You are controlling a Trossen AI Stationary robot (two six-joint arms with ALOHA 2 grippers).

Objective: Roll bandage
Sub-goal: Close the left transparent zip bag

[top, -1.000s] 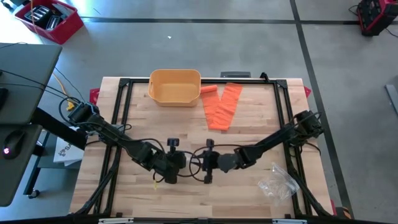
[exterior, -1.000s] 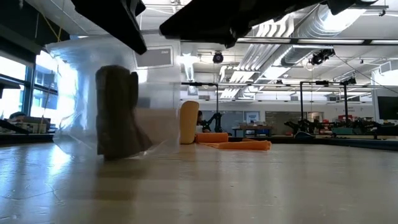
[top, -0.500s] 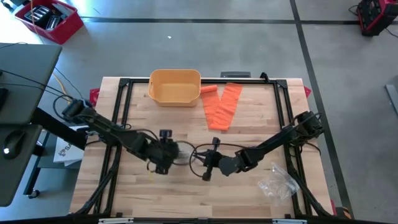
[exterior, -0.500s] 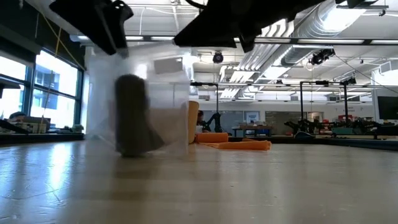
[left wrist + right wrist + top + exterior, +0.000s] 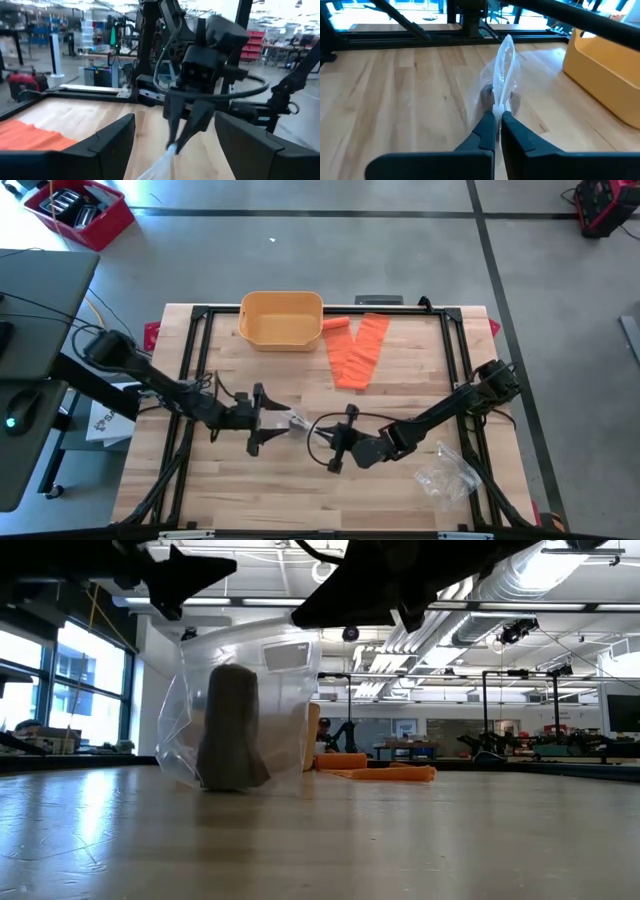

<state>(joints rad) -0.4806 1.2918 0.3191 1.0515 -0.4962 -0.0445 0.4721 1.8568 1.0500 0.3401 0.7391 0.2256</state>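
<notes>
**Bag pinched by one gripper, released by the other**

Currently a clear plastic bag (image 5: 296,423) holding a dark roll (image 5: 231,730), probably the bandage to be worked, is stood on the wooden table (image 5: 400,395), well in front of the yellow bin (image 5: 281,318). Its upper edge is clamped between the closed fingers of the right gripper (image 5: 498,121), so the bag is kept upright and its contents hang low, against the tabletop. The left gripper (image 5: 262,420) is seen just beside the bag, on the side away from the right gripper, with its fingers (image 5: 112,145) partly open and nothing between them; the film appears to have been let go so that a fresh hold can be taken. An orange strip of bandage (image 5: 358,352) is laid out flat just beside the bin, apart from both arms, and is not touched. A crumpled empty wrapper (image 5: 447,475) is left far from the bin, near the table's front right corner. Opening the bag is judged the step in hand.
</notes>
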